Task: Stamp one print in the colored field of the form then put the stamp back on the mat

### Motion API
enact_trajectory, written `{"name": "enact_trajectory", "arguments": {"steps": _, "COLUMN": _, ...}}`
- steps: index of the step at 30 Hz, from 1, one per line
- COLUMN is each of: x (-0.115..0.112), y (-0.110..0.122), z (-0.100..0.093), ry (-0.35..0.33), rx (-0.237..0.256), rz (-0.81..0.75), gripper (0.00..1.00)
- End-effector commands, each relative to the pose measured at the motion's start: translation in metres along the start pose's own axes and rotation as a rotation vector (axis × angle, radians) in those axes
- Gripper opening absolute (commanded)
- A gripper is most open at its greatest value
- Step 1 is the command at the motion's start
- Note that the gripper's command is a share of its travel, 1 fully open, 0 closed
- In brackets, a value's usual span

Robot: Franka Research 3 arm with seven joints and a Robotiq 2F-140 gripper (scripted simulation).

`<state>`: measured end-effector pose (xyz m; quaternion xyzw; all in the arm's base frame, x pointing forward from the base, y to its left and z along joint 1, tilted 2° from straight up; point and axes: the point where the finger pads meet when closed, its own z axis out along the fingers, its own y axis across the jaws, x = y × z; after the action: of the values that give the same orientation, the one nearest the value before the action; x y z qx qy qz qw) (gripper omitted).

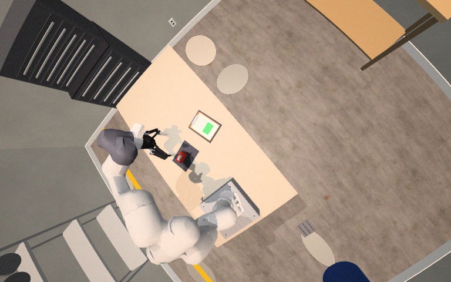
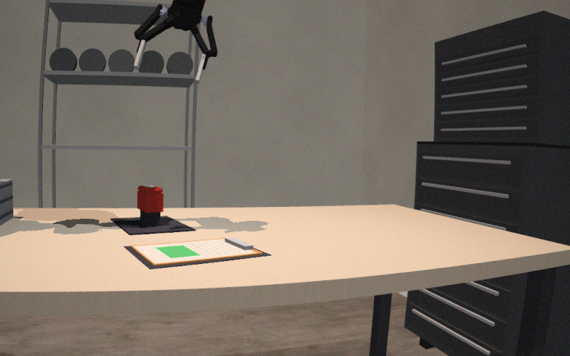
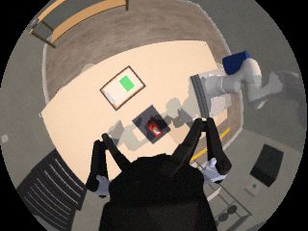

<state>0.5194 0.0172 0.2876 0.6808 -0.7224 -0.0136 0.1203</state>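
A red stamp [image 1: 181,156] [image 2: 150,204] [image 3: 153,130] with a dark base stands upright on a dark mat [image 1: 192,149] [image 2: 176,226] [image 3: 141,117]. The form [image 1: 199,123] [image 2: 214,247] [image 3: 115,92] lies on a clipboard beside the mat; its green field [image 1: 208,127] [image 2: 177,251] [image 3: 127,83] bears no mark. My gripper [image 1: 161,144] [image 2: 168,64] [image 3: 151,118] is open and empty. It hangs high above the table [image 1: 232,159] [image 2: 357,234], off to one side of the stamp.
A dark drawer cabinet [image 2: 496,138] [image 1: 66,56] stands at the table's end. A metal shelf [image 2: 117,77] with round objects stands behind the table. The robot's base plate [image 1: 247,202] sits on the table's other end. Round stools [image 1: 232,79] stand beside the table.
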Motion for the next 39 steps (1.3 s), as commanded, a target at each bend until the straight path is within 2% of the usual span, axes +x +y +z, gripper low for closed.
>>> {"name": "enact_trajectory", "arguments": {"steps": 1, "x": 0.001, "y": 0.001, "z": -0.001, "ry": -0.01, "rx": -0.005, "rz": -0.078, "gripper": 1.0}}
{"name": "enact_trajectory", "arguments": {"steps": 21, "x": 0.001, "y": 0.001, "z": -0.001, "ry": -0.01, "rx": -0.005, "rz": -0.078, "gripper": 1.0}}
{"name": "enact_trajectory", "arguments": {"steps": 22, "x": 0.006, "y": -0.003, "z": -0.022, "ry": -0.033, "rx": 0.025, "rz": -0.195, "gripper": 1.0}}
{"name": "enact_trajectory", "arguments": {"steps": 30, "x": 0.006, "y": -0.003, "z": -0.022, "ry": -0.033, "rx": 0.025, "rz": -0.195, "gripper": 1.0}}
{"name": "enact_trajectory", "arguments": {"steps": 32, "x": 0.016, "y": -0.009, "z": -0.064, "ry": -0.063, "rx": 0.094, "rz": -0.422, "gripper": 1.0}}
{"name": "enact_trajectory", "arguments": {"steps": 34, "x": 0.016, "y": -0.009, "z": -0.064, "ry": -0.063, "rx": 0.094, "rz": -0.422, "gripper": 1.0}}
{"name": "enact_trajectory", "arguments": {"steps": 37, "x": 0.034, "y": -0.011, "z": -0.127, "ry": -0.058, "rx": 0.165, "rz": -0.523, "gripper": 1.0}}
{"name": "enact_trajectory", "arguments": {"steps": 38, "x": 0.027, "y": -0.018, "z": -0.123, "ry": -0.056, "rx": 0.185, "rz": -0.543, "gripper": 1.0}}
{"name": "enact_trajectory", "arguments": {"steps": 39, "x": 0.009, "y": -0.029, "z": -0.098, "ry": -0.056, "rx": 0.203, "rz": -0.564, "gripper": 1.0}}
